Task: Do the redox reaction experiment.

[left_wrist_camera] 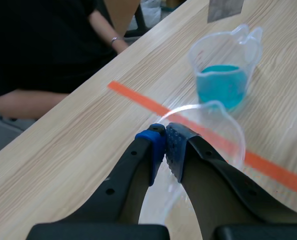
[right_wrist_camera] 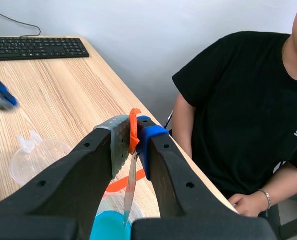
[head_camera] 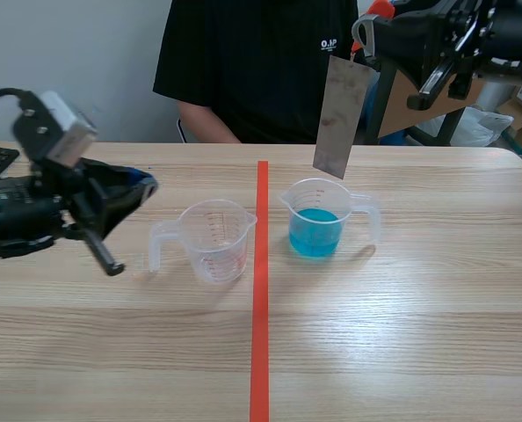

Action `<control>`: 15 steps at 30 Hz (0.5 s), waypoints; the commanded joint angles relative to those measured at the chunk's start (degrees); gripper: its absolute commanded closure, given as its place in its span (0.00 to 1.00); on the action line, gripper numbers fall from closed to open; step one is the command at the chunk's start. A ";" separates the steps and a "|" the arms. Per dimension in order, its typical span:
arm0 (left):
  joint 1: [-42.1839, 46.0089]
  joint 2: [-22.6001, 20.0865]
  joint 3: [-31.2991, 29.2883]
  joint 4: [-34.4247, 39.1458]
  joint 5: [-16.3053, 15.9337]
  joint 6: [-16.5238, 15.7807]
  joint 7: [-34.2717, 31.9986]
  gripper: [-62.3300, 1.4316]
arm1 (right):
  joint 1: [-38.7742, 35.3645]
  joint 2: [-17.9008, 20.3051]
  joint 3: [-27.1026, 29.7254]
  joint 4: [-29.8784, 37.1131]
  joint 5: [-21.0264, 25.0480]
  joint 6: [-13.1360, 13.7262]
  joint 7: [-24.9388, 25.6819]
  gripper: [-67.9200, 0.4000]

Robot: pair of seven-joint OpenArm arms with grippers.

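My right gripper (head_camera: 367, 44) is raised and clenched on the orange clip at the top of the metal sheet (head_camera: 340, 119), which hangs upright over the beaker of blue liquid (head_camera: 318, 221). Its lower edge is near the rim (I cannot tell if it touches). My left gripper (head_camera: 134, 188) is closed on nothing, raised near the empty beaker (head_camera: 213, 242) on the table (head_camera: 419, 334).
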 commanded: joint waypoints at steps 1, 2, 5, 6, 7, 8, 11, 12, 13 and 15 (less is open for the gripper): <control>4.83 -2.47 -2.97 1.60 -1.68 0.00 -0.76 0.91 | 0.68 0.48 0.39 0.94 0.85 0.33 0.61 0.97; 8.44 -4.24 -5.20 2.91 -2.86 0.76 -0.81 0.91 | 0.68 0.48 0.39 0.94 0.85 0.33 0.46 0.97; 19.71 -7.43 -12.22 5.51 -4.68 2.58 -1.18 0.91 | 0.68 0.48 0.37 0.94 0.85 0.33 0.48 0.97; 23.52 -7.87 -14.51 6.01 -4.72 2.99 -1.22 0.91 | 0.68 0.48 0.37 0.94 0.85 0.33 0.46 0.97; 27.15 -7.98 -16.68 6.36 -4.72 3.58 -1.22 0.91 | 0.68 0.48 0.35 0.87 0.85 0.33 0.46 0.97; 30.82 -7.91 -18.82 6.62 -4.72 4.28 -1.25 0.91 | 0.68 0.48 0.31 0.85 0.83 0.33 0.46 0.97; 41.16 -7.28 -24.35 6.78 -4.72 4.35 -2.73 0.91 | 0.68 0.11 0.26 0.57 0.83 0.33 0.48 0.97; 44.15 -6.78 -26.01 6.78 -4.72 4.35 -3.15 0.91 | 0.68 -0.20 0.26 0.26 0.81 0.33 0.46 0.97; 46.93 -6.14 -27.61 6.78 -4.72 4.35 -3.39 0.91 | 0.68 -0.59 0.26 -0.17 0.76 0.33 0.44 0.97; 51.67 -4.72 -30.53 6.78 -4.72 4.35 -3.41 0.91 | 0.68 -1.51 0.26 -1.42 -0.07 0.33 0.50 0.97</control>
